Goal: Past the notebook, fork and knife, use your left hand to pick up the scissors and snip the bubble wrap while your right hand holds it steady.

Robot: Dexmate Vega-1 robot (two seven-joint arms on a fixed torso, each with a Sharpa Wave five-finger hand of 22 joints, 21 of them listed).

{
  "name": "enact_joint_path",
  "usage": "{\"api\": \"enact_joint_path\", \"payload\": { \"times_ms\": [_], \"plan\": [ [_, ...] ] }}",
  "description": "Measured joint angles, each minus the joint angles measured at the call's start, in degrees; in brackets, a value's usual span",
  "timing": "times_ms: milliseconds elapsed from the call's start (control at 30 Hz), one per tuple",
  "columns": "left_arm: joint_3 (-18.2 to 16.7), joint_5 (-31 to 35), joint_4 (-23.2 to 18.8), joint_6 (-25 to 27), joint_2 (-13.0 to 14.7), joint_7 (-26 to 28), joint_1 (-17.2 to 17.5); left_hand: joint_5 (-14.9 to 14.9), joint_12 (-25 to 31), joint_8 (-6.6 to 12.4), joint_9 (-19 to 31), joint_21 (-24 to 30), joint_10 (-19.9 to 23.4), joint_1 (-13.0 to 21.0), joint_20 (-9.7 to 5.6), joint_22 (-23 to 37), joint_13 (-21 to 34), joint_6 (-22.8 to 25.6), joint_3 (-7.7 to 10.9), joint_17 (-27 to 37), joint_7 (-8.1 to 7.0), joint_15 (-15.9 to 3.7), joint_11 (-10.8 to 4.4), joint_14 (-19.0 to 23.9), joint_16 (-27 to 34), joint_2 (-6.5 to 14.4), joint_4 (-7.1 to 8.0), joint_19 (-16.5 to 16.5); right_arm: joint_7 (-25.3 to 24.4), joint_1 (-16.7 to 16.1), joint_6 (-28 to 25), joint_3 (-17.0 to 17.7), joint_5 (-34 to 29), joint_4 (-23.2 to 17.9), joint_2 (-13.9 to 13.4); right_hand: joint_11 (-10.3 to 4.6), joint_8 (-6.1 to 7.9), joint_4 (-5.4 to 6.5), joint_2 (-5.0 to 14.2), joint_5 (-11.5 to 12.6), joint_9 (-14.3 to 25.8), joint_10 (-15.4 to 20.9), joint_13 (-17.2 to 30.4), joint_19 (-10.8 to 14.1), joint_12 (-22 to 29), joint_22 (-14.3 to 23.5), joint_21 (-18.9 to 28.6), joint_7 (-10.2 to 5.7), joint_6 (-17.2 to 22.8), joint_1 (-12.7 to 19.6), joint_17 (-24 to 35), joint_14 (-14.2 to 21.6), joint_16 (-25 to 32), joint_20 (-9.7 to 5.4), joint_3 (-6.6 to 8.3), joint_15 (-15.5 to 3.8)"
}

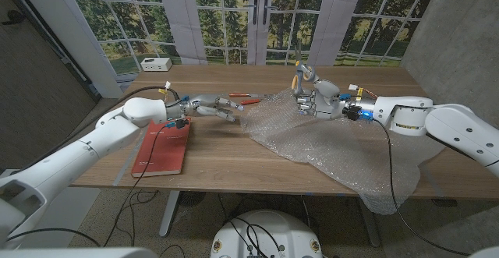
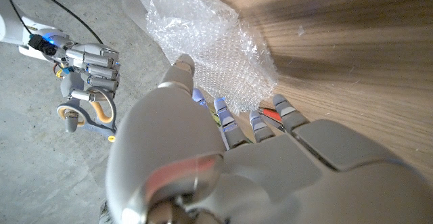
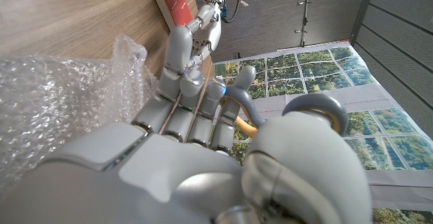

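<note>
My right hand (image 1: pixel 321 100) grips the scissors (image 1: pixel 302 75) by the grey and orange handles, blades upward, above the far edge of the bubble wrap (image 1: pixel 327 141). The wrap is a crumpled clear sheet over the table's right half. My left hand (image 1: pixel 212 107) holds nothing, its fingers stretched toward the wrap's left edge, beside red-handled utensils (image 1: pixel 248 99). The red notebook (image 1: pixel 164 147) lies near the front left edge, under my left forearm. In the left wrist view my left hand (image 2: pixel 223 163) points at the wrap (image 2: pixel 216 55), with my right hand (image 2: pixel 91 65) and the scissors (image 2: pixel 91 112) beyond. In the right wrist view the scissors' handles (image 3: pixel 318 109) show in my right hand (image 3: pixel 169 163).
A white box (image 1: pixel 156 64) stands on the table's back left corner. The wrap's front right corner hangs over the table edge (image 1: pixel 374 199). Bare wood (image 1: pixel 226 160) lies between the notebook and the wrap.
</note>
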Motion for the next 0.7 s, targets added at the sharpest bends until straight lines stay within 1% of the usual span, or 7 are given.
{"api": "enact_joint_path", "payload": {
  "times_ms": [100,367,400,467,533,600,700],
  "plan": [
    [0.00,2.51,0.00,-0.10,0.00,1.15,0.00,-0.11,0.00,-0.05,0.00,0.00,-0.17,-0.29,0.00,0.00,-0.07,-0.53,-0.20,0.00,0.11,0.18,0.17,-0.18,0.00,-0.29,0.19,0.00,0.00,-0.23,0.00,0.15,0.00,-0.25,-0.05,0.00,0.00,0.00,-0.01,0.00,0.00,0.00,0.00,0.00,0.00,-0.22,0.06,0.00,0.00,0.01,0.00,0.00,0.00,0.00,0.00,0.00],
    [0.00,9.29,0.00,-1.07,0.00,5.62,0.00,0.28,0.00,-0.05,0.00,0.00,-0.36,-2.08,-0.32,0.00,-0.79,-1.84,-2.61,0.01,-0.01,0.18,-0.03,-0.17,0.00,-2.12,0.83,0.33,0.00,-0.48,0.00,0.30,0.00,-0.54,-0.22,0.01,0.00,0.00,0.00,-0.40,-0.26,-0.01,0.00,-0.21,-0.22,-0.48,0.53,0.00,0.00,0.47,0.00,0.00,0.00,0.21,0.00,0.00],
    [1.02,9.81,-4.39,-1.23,1.09,6.02,0.66,0.28,0.00,-0.05,0.00,0.00,-0.36,-1.87,-0.33,0.00,-0.79,-1.84,-2.76,0.01,-0.01,0.18,-0.03,-0.17,0.00,-2.33,0.68,0.31,-0.53,-0.48,0.47,0.30,0.20,-0.54,-0.23,0.01,0.00,0.00,0.00,-0.40,-0.26,-0.01,0.00,-0.21,-0.23,-0.48,0.73,0.00,0.00,0.47,0.00,0.00,0.00,0.21,0.00,0.00],
    [1.06,10.98,-4.85,-1.59,1.12,6.85,0.87,0.55,0.00,-0.05,0.00,0.00,-0.36,-2.22,-0.62,0.01,-0.79,-1.84,-3.02,0.11,-0.01,0.18,-0.03,-0.17,0.00,-2.68,0.95,0.02,-0.54,-0.48,0.47,0.30,0.21,-0.54,-0.26,0.02,-0.01,0.00,0.22,-0.41,-0.27,-0.01,0.00,-0.35,-0.23,-0.47,0.84,0.00,0.00,0.69,0.00,0.00,0.00,0.07,0.00,0.00],
    [1.10,11.69,-5.49,-1.77,1.20,7.36,1.22,1.31,0.00,-0.05,-0.10,0.00,-0.36,-3.02,-0.84,0.01,-1.05,-2.12,-4.16,0.16,0.01,0.18,-0.03,-0.17,0.00,-3.99,1.19,0.24,-0.53,-0.47,0.47,0.30,0.24,-0.54,-0.27,0.10,-0.01,0.00,0.22,-0.41,-0.33,-0.10,0.00,-0.31,-0.23,-0.47,0.84,0.00,0.00,0.69,0.00,0.00,0.00,0.11,0.00,0.00],
    [1.13,12.49,-5.97,-1.80,1.30,7.83,1.39,2.77,0.00,-0.05,-0.27,0.00,-0.36,-4.58,-1.36,0.09,-1.49,-3.13,-6.30,0.16,0.01,0.18,-0.03,-0.17,0.00,-5.93,1.75,0.10,-0.50,-0.44,0.47,0.30,0.26,-0.54,-0.28,0.10,-0.02,0.00,0.22,-0.41,-0.33,-0.10,0.00,-0.31,-0.23,-0.47,0.84,0.00,0.00,0.69,0.00,0.00,0.00,0.11,0.00,0.00],
    [1.13,13.52,-6.63,-1.80,1.45,8.70,1.71,4.09,0.01,-0.05,-0.27,0.00,-1.03,-5.91,-1.75,0.17,-1.83,-4.18,-8.11,0.21,-0.01,-0.07,0.02,-0.42,0.00,-7.26,2.30,0.32,-0.43,-0.40,0.47,0.27,0.29,-0.54,-0.29,0.10,-0.04,0.00,0.22,-0.41,-0.32,-0.10,0.06,-0.52,-0.23,-0.74,1.12,0.00,0.00,0.68,0.00,0.00,0.00,0.32,0.00,0.00]
  ]
}}
